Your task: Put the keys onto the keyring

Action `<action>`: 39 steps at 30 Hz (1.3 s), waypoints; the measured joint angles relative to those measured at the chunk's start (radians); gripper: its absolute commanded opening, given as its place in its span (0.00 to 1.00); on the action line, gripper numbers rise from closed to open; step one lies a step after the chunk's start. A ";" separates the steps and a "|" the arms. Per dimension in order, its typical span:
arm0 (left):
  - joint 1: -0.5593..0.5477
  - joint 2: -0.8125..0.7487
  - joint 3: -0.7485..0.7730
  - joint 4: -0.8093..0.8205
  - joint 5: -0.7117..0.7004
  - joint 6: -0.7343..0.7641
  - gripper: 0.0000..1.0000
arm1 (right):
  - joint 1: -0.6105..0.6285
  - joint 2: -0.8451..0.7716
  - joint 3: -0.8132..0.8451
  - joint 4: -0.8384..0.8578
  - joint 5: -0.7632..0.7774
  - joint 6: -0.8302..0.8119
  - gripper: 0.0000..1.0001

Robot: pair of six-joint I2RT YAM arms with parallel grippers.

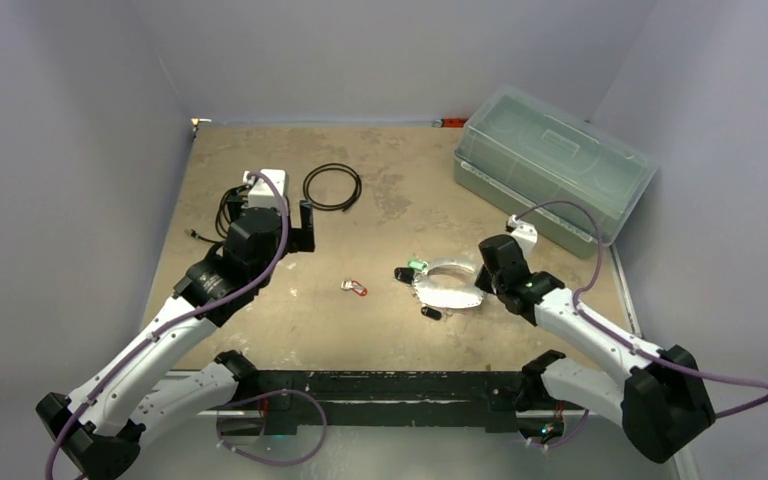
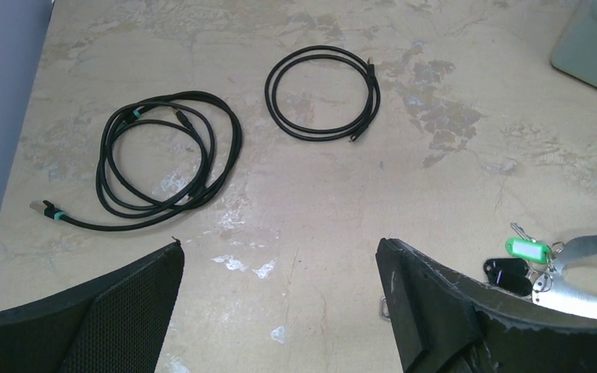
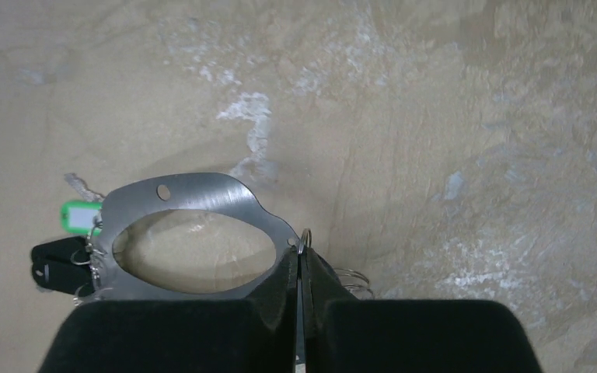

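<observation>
**Right pincer clamped at the keyring's rim, left pincer held wide apart**

Nearest the arm bases, a lone black key (image 1: 432, 313) is seen on the tabletop (image 1: 290, 330), just beside the near edge of the keyring (image 1: 448, 287). The keyring is laid flat right of centre, well in front of the right arm's base. Its right rim is met by the right pincer (image 1: 482, 283), whose fingers are pressed together. In the right wrist view a thin wire ring (image 3: 305, 235) is pinched between the fingertips, at a small hole in the keyring's edge.

To the left, a red key (image 1: 354, 288) is found alone, well apart from the keyring. At the keyring's far left edge a green key (image 1: 418, 265) and a second black key (image 1: 403, 274) are gathered, touching each other; both are threaded on.

Farther back and to the left, the left pincer (image 1: 298, 232) is held above the tabletop with its fingers spread wide and nothing between them. Beyond it, a small black cable coil (image 1: 332, 187) and a larger cable bundle (image 2: 167, 159) are laid. At the far right, a clear lidded box (image 1: 550, 170) is set.
</observation>
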 measured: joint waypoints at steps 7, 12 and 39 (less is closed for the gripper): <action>0.000 -0.010 -0.001 0.005 0.027 0.014 0.94 | 0.000 -0.151 0.037 0.047 -0.058 -0.148 0.00; 0.000 -0.027 -0.007 0.016 0.056 0.017 0.95 | 0.000 -0.179 0.083 0.077 -0.117 -0.240 0.00; 0.000 -0.180 -0.122 0.236 0.652 0.085 0.76 | 0.056 -0.237 0.228 0.235 -0.737 -0.565 0.00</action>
